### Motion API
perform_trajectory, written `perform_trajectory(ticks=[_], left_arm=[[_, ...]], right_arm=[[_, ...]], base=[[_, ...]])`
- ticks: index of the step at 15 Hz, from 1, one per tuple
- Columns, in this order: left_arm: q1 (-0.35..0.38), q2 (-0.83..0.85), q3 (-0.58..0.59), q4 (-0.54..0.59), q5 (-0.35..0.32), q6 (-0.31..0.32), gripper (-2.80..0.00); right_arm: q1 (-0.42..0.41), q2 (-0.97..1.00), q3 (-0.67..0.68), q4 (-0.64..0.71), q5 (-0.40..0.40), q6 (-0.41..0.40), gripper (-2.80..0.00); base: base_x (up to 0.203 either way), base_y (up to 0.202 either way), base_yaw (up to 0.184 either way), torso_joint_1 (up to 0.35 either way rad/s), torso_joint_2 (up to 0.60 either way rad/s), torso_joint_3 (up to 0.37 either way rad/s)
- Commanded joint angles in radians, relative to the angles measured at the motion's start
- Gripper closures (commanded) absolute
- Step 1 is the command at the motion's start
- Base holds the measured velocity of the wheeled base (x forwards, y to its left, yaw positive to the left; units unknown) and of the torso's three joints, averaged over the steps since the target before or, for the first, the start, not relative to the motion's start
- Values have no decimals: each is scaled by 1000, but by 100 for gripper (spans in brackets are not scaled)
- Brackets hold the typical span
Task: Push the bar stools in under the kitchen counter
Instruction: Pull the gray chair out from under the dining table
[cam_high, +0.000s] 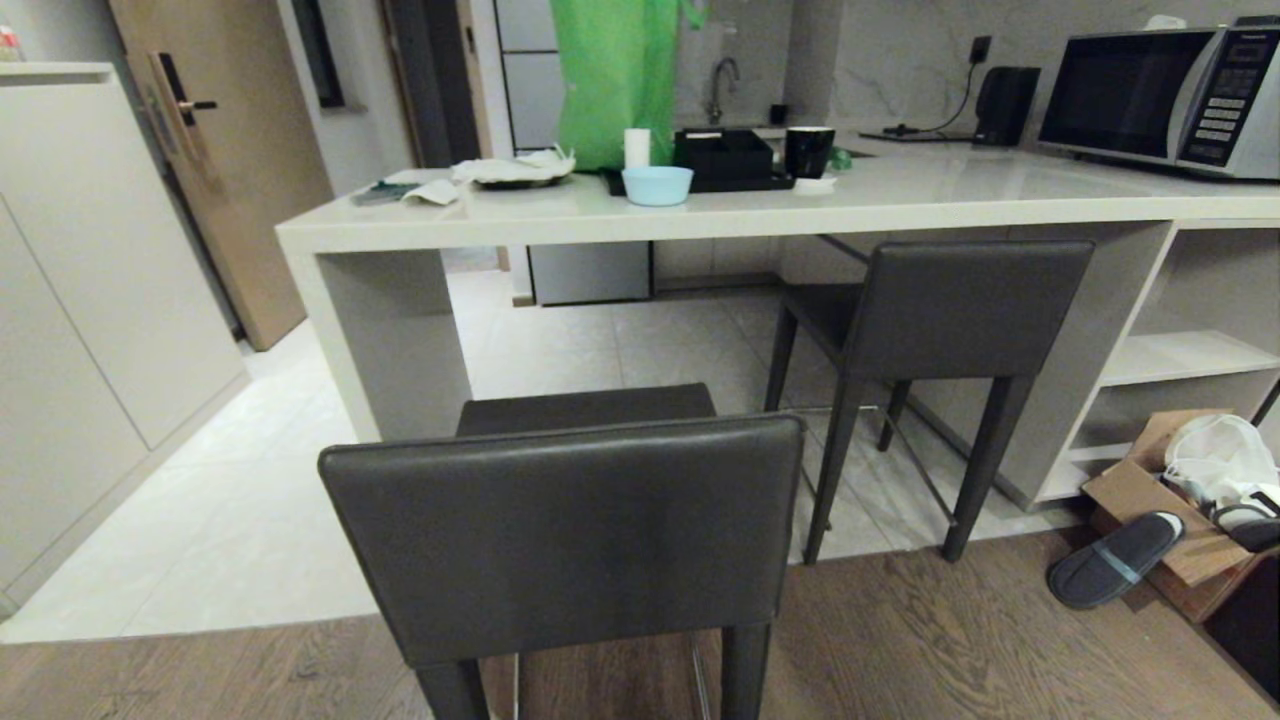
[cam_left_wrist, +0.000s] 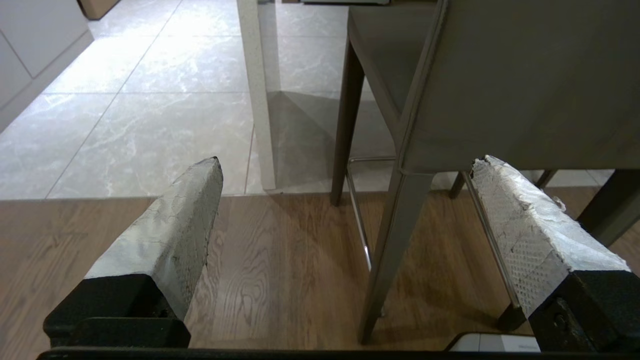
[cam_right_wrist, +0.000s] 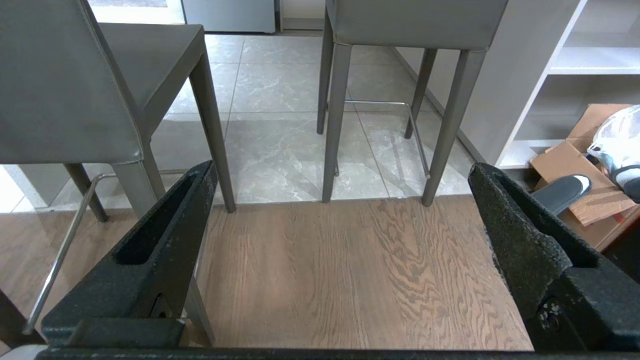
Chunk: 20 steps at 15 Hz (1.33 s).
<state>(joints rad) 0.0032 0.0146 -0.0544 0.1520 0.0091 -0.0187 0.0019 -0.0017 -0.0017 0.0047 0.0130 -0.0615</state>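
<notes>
Two dark grey bar stools face the off-white kitchen counter (cam_high: 760, 212). The near stool (cam_high: 570, 530) stands on the wood floor, well back from the counter, its backrest towards me. The far stool (cam_high: 940, 305) stands at the right with its seat partly under the counter top. Neither arm shows in the head view. My left gripper (cam_left_wrist: 345, 165) is open and empty, low behind the near stool (cam_left_wrist: 520, 85), whose rear leg shows between the fingers. My right gripper (cam_right_wrist: 342, 170) is open and empty over the wood floor, the near stool (cam_right_wrist: 65, 85) beside it and the far stool (cam_right_wrist: 415, 20) ahead.
The counter carries a blue bowl (cam_high: 657, 185), a black tray (cam_high: 725, 160), a mug (cam_high: 808, 152) and a microwave (cam_high: 1160, 95). A cardboard box (cam_high: 1160, 500) with a slipper (cam_high: 1112, 560) lies at the right by the open shelves (cam_high: 1180, 360). A cream cabinet (cam_high: 90, 290) stands left.
</notes>
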Motion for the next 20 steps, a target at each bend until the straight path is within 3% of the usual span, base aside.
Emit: perform_trajectory(ticks=[1, 5, 6, 9, 15, 16, 20], left_arm=[[1, -15, -5, 9, 0, -1, -280], [3, -15, -5, 9, 0, 0, -280], [3, -15, -5, 11, 0, 2, -280], [1, -15, -4, 9, 0, -1, -280], [3, -15, -5, 9, 0, -1, -280], [3, -15, -5, 9, 0, 0, 0], [2, -15, -5, 9, 0, -1, 0]], right_arm=[[0, 2, 0, 0, 1, -8, -280], [0, 2, 0, 3, 1, -20, -280], [0, 2, 1, 3, 7, -29, 0], [0, 2, 0, -1, -4, 23, 0], [0, 2, 1, -2, -5, 29, 0], [0, 2, 2, -2, -5, 28, 0], [0, 2, 0, -2, -5, 29, 0]], base=[[0, 0, 0, 0, 0, 0], [0, 0, 0, 0, 0, 0], [0, 0, 0, 0, 0, 0], [0, 0, 0, 0, 0, 0], [0, 0, 0, 0, 0, 0], [0, 0, 0, 0, 0, 0], [0, 0, 0, 0, 0, 0]])
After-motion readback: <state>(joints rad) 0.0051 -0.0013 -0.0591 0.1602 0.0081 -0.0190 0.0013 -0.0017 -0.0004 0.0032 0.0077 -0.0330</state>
